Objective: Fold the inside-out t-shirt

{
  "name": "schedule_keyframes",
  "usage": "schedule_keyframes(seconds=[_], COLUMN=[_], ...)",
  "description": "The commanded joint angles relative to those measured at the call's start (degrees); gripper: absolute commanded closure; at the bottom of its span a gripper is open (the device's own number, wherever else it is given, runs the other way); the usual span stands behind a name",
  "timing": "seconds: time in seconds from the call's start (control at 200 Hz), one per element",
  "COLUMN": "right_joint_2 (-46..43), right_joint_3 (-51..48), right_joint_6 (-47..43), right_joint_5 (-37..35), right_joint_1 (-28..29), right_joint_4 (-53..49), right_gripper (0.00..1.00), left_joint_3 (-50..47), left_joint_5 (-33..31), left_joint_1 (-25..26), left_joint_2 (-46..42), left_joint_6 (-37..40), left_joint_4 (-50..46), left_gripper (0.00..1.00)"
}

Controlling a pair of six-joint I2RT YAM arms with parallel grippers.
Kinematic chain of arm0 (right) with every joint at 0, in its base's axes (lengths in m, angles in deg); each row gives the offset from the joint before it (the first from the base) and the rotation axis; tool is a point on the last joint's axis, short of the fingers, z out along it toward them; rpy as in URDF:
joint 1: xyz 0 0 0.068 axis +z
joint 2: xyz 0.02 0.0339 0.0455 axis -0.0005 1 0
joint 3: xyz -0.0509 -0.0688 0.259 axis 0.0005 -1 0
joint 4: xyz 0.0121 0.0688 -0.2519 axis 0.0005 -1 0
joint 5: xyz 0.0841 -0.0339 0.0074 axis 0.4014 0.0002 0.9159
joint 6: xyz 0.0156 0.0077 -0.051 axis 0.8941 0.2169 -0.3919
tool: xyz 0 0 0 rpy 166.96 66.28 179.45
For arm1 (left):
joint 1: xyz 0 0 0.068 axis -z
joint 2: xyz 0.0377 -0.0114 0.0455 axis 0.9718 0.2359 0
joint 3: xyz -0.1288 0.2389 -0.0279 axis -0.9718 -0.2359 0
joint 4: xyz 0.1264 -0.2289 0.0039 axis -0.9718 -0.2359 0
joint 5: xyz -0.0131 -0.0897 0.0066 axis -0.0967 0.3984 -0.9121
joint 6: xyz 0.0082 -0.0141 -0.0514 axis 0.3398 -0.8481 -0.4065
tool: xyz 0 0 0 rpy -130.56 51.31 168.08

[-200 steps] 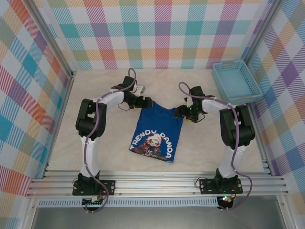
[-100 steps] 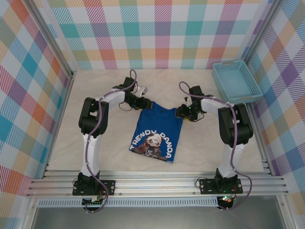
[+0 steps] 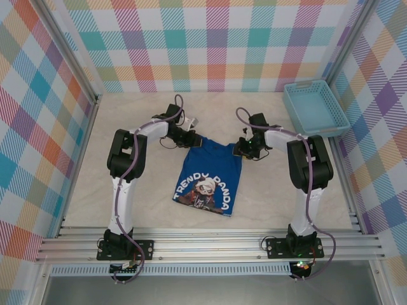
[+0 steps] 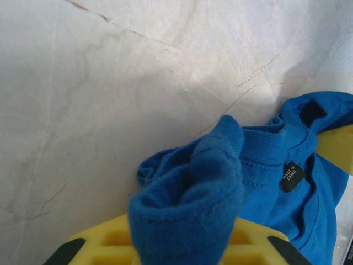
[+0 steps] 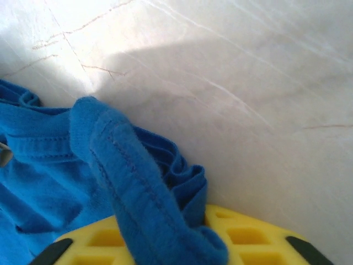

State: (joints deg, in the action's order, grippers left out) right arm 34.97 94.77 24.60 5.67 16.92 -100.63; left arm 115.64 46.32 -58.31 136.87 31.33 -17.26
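The royal-blue t-shirt (image 3: pixel 210 175) lies flat mid-table, collar toward the back, with a white "TRENDY PANDA" print and a panda picture facing up. My left gripper (image 3: pixel 196 138) is at its far left shoulder and my right gripper (image 3: pixel 240 149) at its far right shoulder. In the left wrist view a thick bunch of blue cloth (image 4: pixel 190 199) rises from the gripper (image 4: pixel 185 243) over a yellow finger (image 4: pixel 110 243); a black neck tag (image 4: pixel 291 175) shows beside it. In the right wrist view a hemmed fold (image 5: pixel 127 176) is pinched in the gripper (image 5: pixel 176 245), above a yellow finger (image 5: pixel 248 237).
A light-blue lattice basket (image 3: pixel 315 108) stands at the back right corner. Checked walls close in the pale marble table (image 3: pixel 114 184) on three sides. Bare tabletop lies left, right and behind the shirt.
Both grippers have closed on the shirt's shoulder corners, which now bunch up in the jaws. Both wrists have edged slightly inward toward the collar. The shirt's body has not moved.
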Motion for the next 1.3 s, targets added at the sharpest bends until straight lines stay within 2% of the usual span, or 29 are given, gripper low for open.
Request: schedule_keyframes(seconds=[0.0,0.13,0.26,0.41,0.495,0.7,0.825,0.92,0.99,1.16,1.295], right_joint_2=[2.52,3.07,2.04,1.83,3.41,5.1,3.06,-1.05,-4.71,-14.94,-23.19], right_joint_3=[1.49,2.57,4.74,10.61,18.18,37.93,40.13,33.28,25.59,4.19,-10.4], right_joint_6=[-0.58,-0.55,-2.37,-4.49,-6.07,-10.52,-13.01,-15.74,-17.07,-16.64,-14.96], right_joint_5=[3.74,4.52,3.35,4.06,4.24,5.58,7.96,9.88,12.21,15.73,14.42], right_joint_1=[2.03,2.03,1.31,0.28,0.01,-0.69,-0.7,-0.7,-0.62,0.56,1.78], right_joint_4=[7.0,9.78,9.67,10.32,9.45,4.96,5.11,8.13,11.28,18.02,17.96], right_gripper=[0.8,0.93,1.0,1.0,1.0,1.0,1.0,1.0,1.0,0.99,0.98], left_joint_3=[2.16,2.52,2.02,2.62,8.6,31.04,33.54,26.22,15.11,-14.64,-29.18], left_joint_5=[1.75,1.78,0.47,0.27,-0.12,-0.29,1.65,3.88,5.81,6.01,4.1], left_joint_1=[-0.62,-0.81,-2.91,-6.24,-6.78,-7.32,-7.34,-7.24,-6.89,-5.25,-3.37], left_joint_2=[1.22,0.96,-1.25,-3.97,-3.25,-1.64,-4.42,-9.06,-13.75,-27.23,-34.13], left_joint_6=[-0.1,-0.78,-2.55,-7.65,-9.45,-8.44,-7.89,-6.96,-6.8,-9.14,-9.99], left_joint_4=[-0.87,-0.33,0.59,6.39,6.54,-3.29,-4.74,-2.44,1.65,13.74,16.18], left_gripper=[0.87,1.0,1.0,1.0,1.0,1.0,1.0,1.0,1.0,1.0,1.0])
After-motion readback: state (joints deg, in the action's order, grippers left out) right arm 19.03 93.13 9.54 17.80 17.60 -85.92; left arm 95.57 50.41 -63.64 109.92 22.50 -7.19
